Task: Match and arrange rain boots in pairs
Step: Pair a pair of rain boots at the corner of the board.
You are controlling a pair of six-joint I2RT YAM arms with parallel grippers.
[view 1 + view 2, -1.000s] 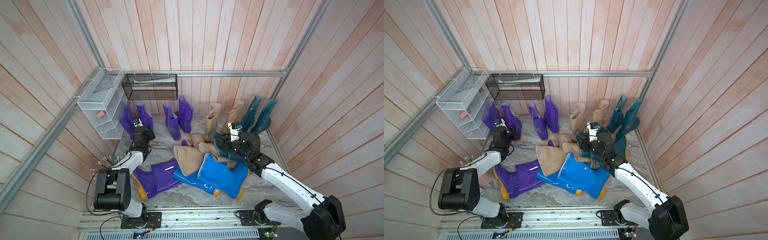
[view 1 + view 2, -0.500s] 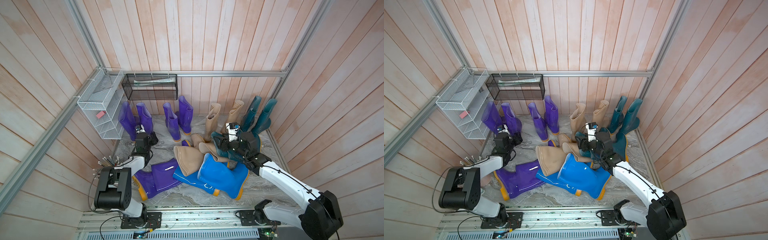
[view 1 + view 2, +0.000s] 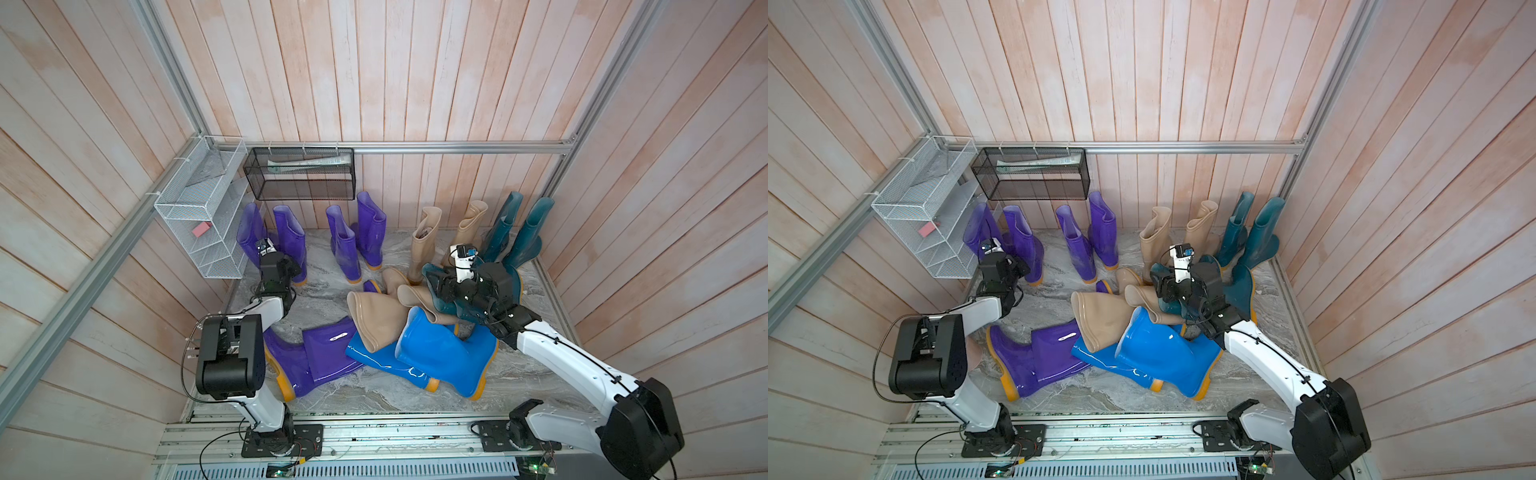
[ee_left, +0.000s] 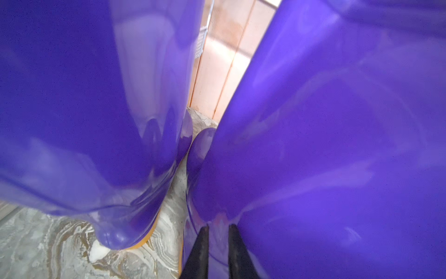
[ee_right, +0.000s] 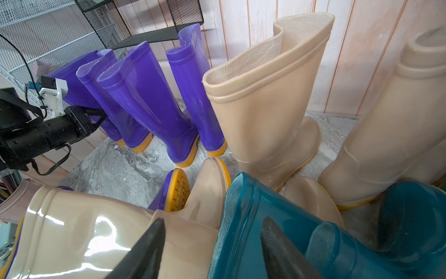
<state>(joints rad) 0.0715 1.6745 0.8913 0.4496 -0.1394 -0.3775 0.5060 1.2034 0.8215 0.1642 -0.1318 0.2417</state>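
The rain boots [image 3: 440,357] look light, glossy and slippery, with floppy shafts above stiffer orange-soled feet, so the open cuff seems the best place to pinch. Four purple ones stand on the desk [image 3: 324,299] just below the black mesh basket [image 3: 299,178], beige and teal pairs stand further along that wall, and a mixed heap lies out in front of the basket. There the right tool [image 5: 212,218] is wide, straddling the cuff of a lying teal boot [image 5: 251,200] without closing on it. The left tool [image 4: 219,227], at the purple row below the basket, is narrow, with its tips against a standing purple boot [image 4: 325,145]; whether it pinches any rubber I cannot tell.
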